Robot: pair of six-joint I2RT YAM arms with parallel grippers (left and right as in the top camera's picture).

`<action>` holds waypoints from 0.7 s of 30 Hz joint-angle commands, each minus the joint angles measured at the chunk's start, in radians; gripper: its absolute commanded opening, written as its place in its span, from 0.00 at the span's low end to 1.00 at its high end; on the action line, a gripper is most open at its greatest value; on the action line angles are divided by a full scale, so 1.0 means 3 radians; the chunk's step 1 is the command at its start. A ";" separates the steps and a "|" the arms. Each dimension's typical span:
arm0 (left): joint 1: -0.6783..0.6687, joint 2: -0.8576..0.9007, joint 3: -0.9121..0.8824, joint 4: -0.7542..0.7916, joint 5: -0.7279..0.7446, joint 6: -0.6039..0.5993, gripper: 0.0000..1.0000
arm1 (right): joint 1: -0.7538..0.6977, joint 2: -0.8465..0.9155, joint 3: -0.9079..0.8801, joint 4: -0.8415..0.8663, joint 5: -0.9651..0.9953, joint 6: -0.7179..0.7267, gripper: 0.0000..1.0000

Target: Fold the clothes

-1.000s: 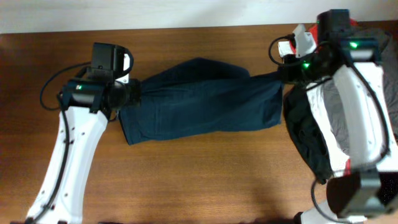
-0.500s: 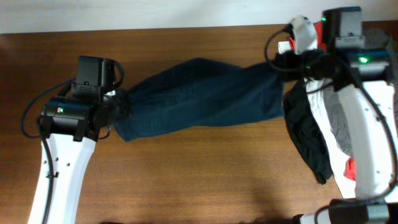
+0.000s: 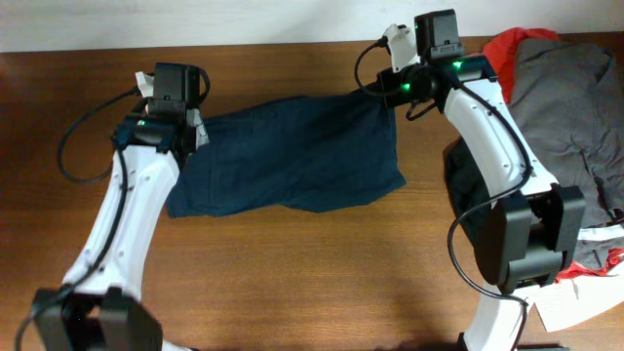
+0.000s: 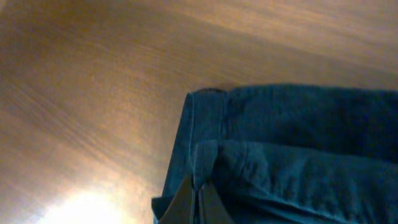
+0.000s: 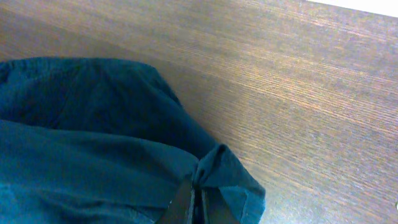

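Note:
The dark navy garment (image 3: pixel 288 161) hangs spread between my two grippers over the wooden table (image 3: pixel 292 283). My left gripper (image 3: pixel 193 127) is shut on its left top corner; the pinched cloth shows in the left wrist view (image 4: pixel 199 193), with the navy garment (image 4: pixel 298 149) draped below. My right gripper (image 3: pixel 385 93) is shut on the right top corner, seen in the right wrist view (image 5: pixel 198 196) with the navy garment (image 5: pixel 87 143) bunched at the fingertips. Its lower edge rests on the table.
A pile of other clothes lies at the right: a grey garment (image 3: pixel 565 107), a red one (image 3: pixel 507 44), a black one (image 3: pixel 468 190) and white cloth (image 3: pixel 575 297). The table's back edge meets a white wall (image 3: pixel 244 19).
Both grippers moved toward the back of the table with the garment. The right gripper also moved left, so the garment now hangs less stretched. The pile at right is uncovered.

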 commanded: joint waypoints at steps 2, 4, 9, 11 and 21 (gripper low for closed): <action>0.0202 0.0281 -0.0019 0.0444 -0.0217 -0.0047 0.01 | 0.0000 0.0155 0.0041 0.0089 0.0134 -0.0038 0.04; 0.0215 0.0392 -0.0019 0.0702 -0.0217 -0.0046 0.01 | 0.0000 0.0220 0.0038 0.0140 0.0132 -0.0037 0.04; 0.0211 0.0671 -0.0019 0.1356 -0.0215 -0.0046 0.01 | 0.0000 0.0393 0.0036 0.0271 0.0134 -0.0039 0.04; 0.0211 0.0807 -0.0019 0.1559 -0.0215 -0.0046 0.01 | 0.0000 0.0446 0.0036 0.0361 0.0131 -0.0062 0.04; 0.0240 0.1045 0.0017 0.1986 -0.0229 0.0243 0.99 | -0.0022 0.0488 0.0038 0.0532 0.0131 -0.0039 0.99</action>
